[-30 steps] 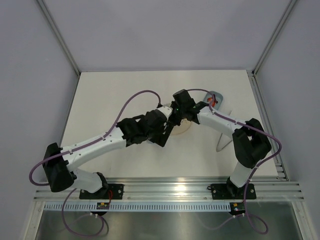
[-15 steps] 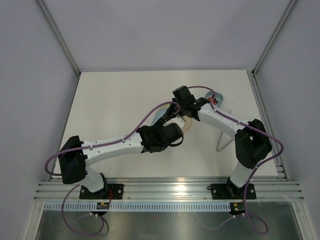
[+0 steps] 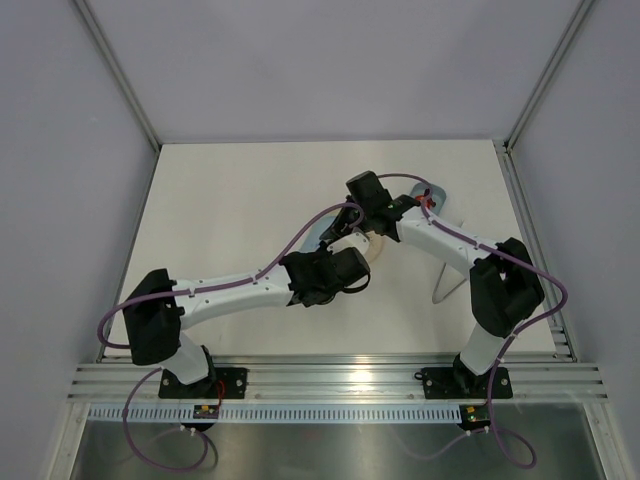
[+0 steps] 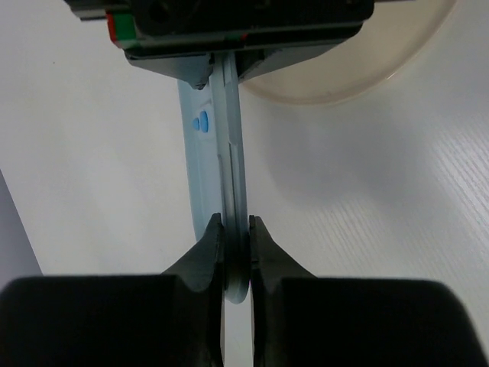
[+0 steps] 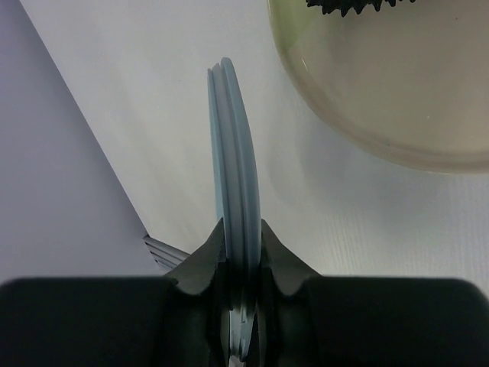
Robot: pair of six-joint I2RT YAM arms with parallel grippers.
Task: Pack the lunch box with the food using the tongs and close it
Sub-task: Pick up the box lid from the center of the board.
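Note:
The lunch box's pale-blue lid (image 3: 320, 233) hangs edge-on between both grippers, above the table left of the plate. My left gripper (image 4: 235, 238) is shut on its near end, the lid (image 4: 229, 176) running away from the jaws. At the opposite end my right gripper (image 5: 241, 238) is shut on the lid (image 5: 235, 145). In the top view the left gripper (image 3: 330, 250) and right gripper (image 3: 347, 217) face each other. The lunch box tub (image 3: 437, 194) sits behind the right arm with something red inside. The tongs (image 3: 444, 286) lie at the right. One dark food piece (image 5: 348, 6) lies on the plate.
The round pale-yellow plate (image 3: 372, 252) lies just right of the lid, partly under the arms; it also shows as plate (image 4: 344, 69) and plate (image 5: 382, 92). Grey walls enclose the table on three sides.
The left arm has pulled back and swung its wrist under the lid's near end, and its jaws went from wide open to shut on the lid. The right arm barely moved.

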